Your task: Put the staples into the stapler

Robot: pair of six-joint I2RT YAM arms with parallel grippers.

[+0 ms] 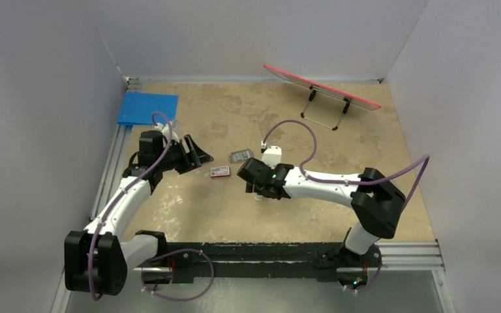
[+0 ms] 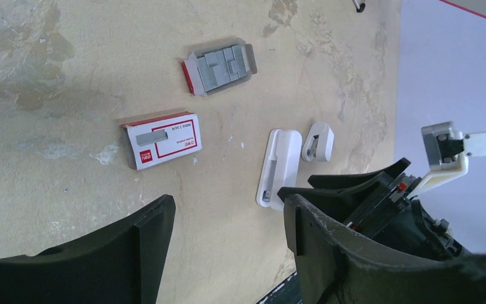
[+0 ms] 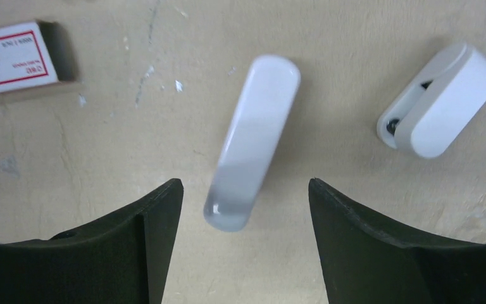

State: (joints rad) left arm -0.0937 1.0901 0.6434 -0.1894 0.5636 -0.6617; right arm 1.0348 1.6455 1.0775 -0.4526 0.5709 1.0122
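While the right gripper (image 3: 245, 187) hangs directly over the stapler (image 3: 253, 139) with its two dark fingers spread wide and clear of the white bar on either side, nothing is clamped, and the hold has to be chosen from here. As a judgement, the stapler is light, rigid and smooth-skinned, with rounded ends that would slip out of a pinch. The sensible place to take it is across its narrow width near the middle of its length, where the sides run straight. Its near end is blurred in the wrist view, so I cannot tell whether it lies quite flat on the table (image 1: 189, 215). Just beside the stapler lies a shorter white piece (image 3: 440, 101), apart from it and not to be mistaken for it. To the left of the stapler and a little beyond, the red-and-white staple box (image 2: 162, 139) lies label up, and the left gripper (image 2: 228, 206) hovers on that side, likewise open and empty. Farther from the stapler than the box, the staples (image 2: 220, 65) lie as flat grey strips in their open tray (image 2: 250, 58). They look light but brittle, likely to snap apart or slide, and the low tray walls would hinder a pinch. Taking one strip gently by its long edges seems safest.
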